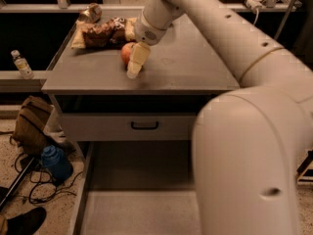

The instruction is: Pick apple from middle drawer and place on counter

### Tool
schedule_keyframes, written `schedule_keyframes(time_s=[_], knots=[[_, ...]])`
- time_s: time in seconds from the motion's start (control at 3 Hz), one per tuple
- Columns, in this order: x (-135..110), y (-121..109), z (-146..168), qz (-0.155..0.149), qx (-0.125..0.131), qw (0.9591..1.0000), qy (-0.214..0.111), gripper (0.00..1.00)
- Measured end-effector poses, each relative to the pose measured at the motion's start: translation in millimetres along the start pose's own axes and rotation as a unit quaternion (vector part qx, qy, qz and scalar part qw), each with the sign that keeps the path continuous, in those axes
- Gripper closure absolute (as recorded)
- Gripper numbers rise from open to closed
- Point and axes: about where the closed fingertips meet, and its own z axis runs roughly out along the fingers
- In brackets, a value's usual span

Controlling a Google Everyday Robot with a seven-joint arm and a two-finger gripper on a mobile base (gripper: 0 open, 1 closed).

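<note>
Grey counter (195, 67), fingers (138, 58) open beside apple (126, 53)

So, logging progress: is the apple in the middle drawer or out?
Out. The apple is on the counter with the gripper moving clear of it; nothing red shows in the open middle drawer.

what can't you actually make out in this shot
Camera view, apple: right side hidden by the claw, which is low over the counter; contact with the counter unclear.
Camera view, middle drawer: right part behind the arm, near end cut by the bottom edge.
</note>
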Motion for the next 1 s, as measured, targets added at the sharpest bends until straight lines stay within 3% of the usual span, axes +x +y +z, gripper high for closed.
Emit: schedule_keyframes(time_s=[0.33, 0.67, 1.0], knots=[[-0.8, 17.3, -82.4, 0.024, 0.091, 0.9950, -0.033, 0.00], [-40.1, 64.9, -158.9, 0.034, 0.166, 0.9818, -0.086, 0.00], [-62.3, 93.0, -187.9, 0.018, 0.204, 0.9741, -0.096, 0.00]])
